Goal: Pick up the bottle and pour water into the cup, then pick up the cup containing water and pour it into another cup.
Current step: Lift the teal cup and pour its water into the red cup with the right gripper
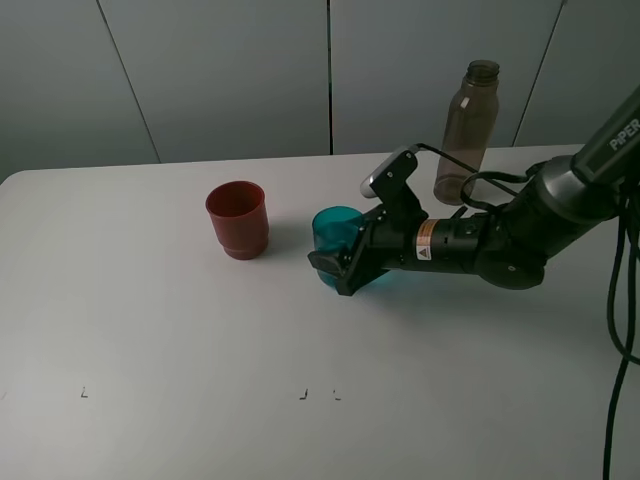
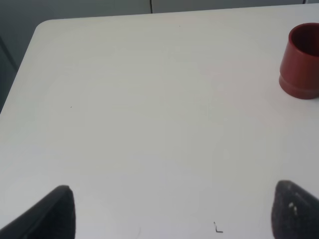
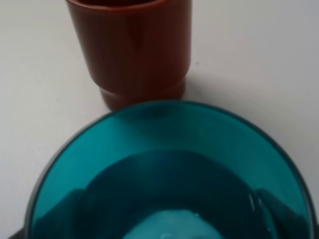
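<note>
The left tool (image 2: 174,213) gapes empty over the desk (image 1: 150,330), near edge. Mid-desk, the right tool (image 1: 332,273) clamps the teal cup (image 1: 337,224) low on its wall; it looks thin and slick, and probably sloshes. The red cup (image 1: 238,220) is just beside it, the bottle (image 1: 467,130) by the far edge.

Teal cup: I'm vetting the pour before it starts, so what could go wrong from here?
The right gripper pinches the teal cup by its smooth, thin wall, so it may slip when tilted. The red cup stands unheld close by; a nudge could topple it, or the stream could miss its mouth.
</note>
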Tool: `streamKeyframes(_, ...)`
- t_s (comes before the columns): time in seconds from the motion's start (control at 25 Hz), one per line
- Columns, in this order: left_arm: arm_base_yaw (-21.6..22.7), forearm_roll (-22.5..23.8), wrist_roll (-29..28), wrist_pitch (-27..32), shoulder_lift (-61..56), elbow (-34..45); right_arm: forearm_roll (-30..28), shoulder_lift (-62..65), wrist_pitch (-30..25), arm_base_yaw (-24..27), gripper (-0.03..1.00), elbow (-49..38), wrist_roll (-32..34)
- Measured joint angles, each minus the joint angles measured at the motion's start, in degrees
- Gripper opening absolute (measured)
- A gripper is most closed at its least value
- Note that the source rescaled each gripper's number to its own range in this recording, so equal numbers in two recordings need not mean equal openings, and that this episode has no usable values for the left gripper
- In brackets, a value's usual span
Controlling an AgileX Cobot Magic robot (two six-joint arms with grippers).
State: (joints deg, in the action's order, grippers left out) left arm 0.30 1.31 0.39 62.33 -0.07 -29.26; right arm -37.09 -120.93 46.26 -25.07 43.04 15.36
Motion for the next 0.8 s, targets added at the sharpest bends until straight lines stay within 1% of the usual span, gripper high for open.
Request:
streamKeyframes(0.12,0.00,0.00,0.00,0.00,0.00,0.00,1.72,2.57,-5.93,0.00,0.08,0.80,0.23)
streamKeyframes(0.16,0.00,0.00,0.00,0.00,0.00,0.00,1.96,3.33,-6.97,0.00,0.08,1.45,0.35)
streamKeyframes(0.24,0.00,0.00,0.00,0.00,0.00,0.00,1.95,4.30,-7.70,0.00,0.08,2.75,0.60)
streamKeyframes(0.36,0.00,0.00,0.00,0.00,0.00,0.00,1.70,4.62,-9.16,0.00,0.08,5.52,2.78)
streamKeyframes(0.6,0.00,0.00,-0.39,0.00,0.00,0.00,-1.52,4.75,-14.49,-0.12,0.08,11.17,7.76)
streamKeyframes(0.8,0.00,0.00,-0.39,0.00,0.00,0.00,-2.81,4.75,-20.35,-1.41,0.08,15.88,9.79)
